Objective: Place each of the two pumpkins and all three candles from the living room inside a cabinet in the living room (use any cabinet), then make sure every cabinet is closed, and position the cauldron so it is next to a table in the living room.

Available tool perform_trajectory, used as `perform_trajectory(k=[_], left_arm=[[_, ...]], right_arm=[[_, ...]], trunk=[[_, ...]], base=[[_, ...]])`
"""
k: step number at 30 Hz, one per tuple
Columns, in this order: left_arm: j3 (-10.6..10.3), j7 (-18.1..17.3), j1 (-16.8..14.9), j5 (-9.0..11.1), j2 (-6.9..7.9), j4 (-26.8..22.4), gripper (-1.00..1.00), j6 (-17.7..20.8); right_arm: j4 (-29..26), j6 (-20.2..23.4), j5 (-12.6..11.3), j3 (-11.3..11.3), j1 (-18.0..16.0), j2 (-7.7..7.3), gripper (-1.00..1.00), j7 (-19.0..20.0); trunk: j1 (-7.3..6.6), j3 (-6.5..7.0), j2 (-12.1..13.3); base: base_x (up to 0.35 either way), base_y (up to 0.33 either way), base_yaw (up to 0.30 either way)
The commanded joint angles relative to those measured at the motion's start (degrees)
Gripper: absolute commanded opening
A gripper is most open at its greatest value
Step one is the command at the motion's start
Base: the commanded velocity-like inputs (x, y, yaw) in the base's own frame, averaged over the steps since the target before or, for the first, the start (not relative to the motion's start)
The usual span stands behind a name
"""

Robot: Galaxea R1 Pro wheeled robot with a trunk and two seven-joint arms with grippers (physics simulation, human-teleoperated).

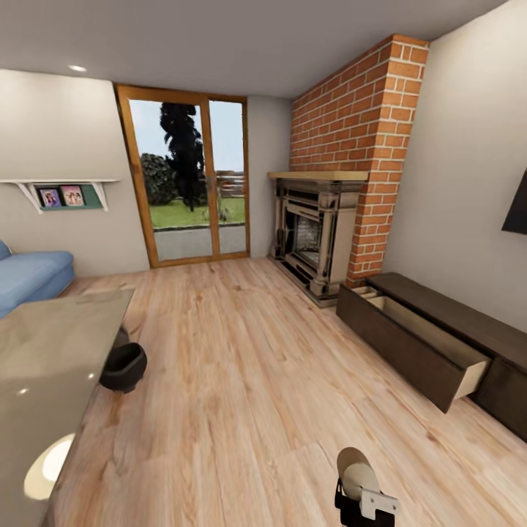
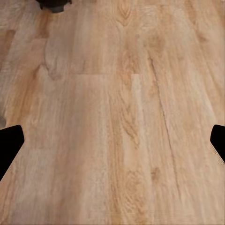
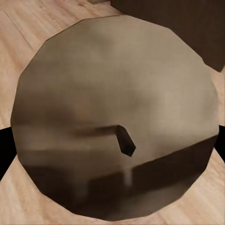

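Fingers [image 3: 4, 150] of the right gripper [image 1: 364, 499] were clamped on a candle [image 3: 115, 117], its dark wick [image 3: 125, 140] facing the wrist camera, above the wooden floor [image 1: 241, 380]. The left gripper [image 2: 112, 145] held its dark fingertips [image 2: 9, 145] wide apart over bare boards. Along the right wall the dark cabinet [image 1: 468, 322] stood with one drawer [image 1: 421, 344] pulled out. A black cauldron [image 1: 123, 366] sat beside the glass table's [image 1: 51, 351] edge.

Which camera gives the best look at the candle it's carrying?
The right wrist view: the candle is seen close up from the top, dark wick included. The head view shows it small, held in the right gripper.
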Motion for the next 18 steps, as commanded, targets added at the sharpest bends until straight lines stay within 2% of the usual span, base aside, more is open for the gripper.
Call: perform_trajectory(k=[1, 12, 18], left_arm=[[-0.46, 0.45, -0.12, 0.0, 0.01, -0.2, 1.0, -0.25], [-0.46, 0.45, -0.12, 0.0, 0.01, -0.19, 1.0, -0.25], [-0.46, 0.45, -0.12, 0.0, 0.01, -0.16, 1.0, -0.22]], right_arm=[[-0.05, -0.05, -0.03, 0.63, -0.04, 0.01, -1.0, -0.43], [-0.2, -0.05, -0.14, 0.71, -0.04, 0.19, -1.0, -0.43], [-0.13, -0.05, -0.14, 0.63, -0.04, 0.02, -1.0, -0.37]], trunk=[[0.03, -0.06, -0.04], [0.03, -0.06, -0.04], [0.03, 0.07, -0.04]], base=[[0.328, 0.0, -0.001], [0.328, 0.0, 0.0], [0.328, 0.0, -0.21]])
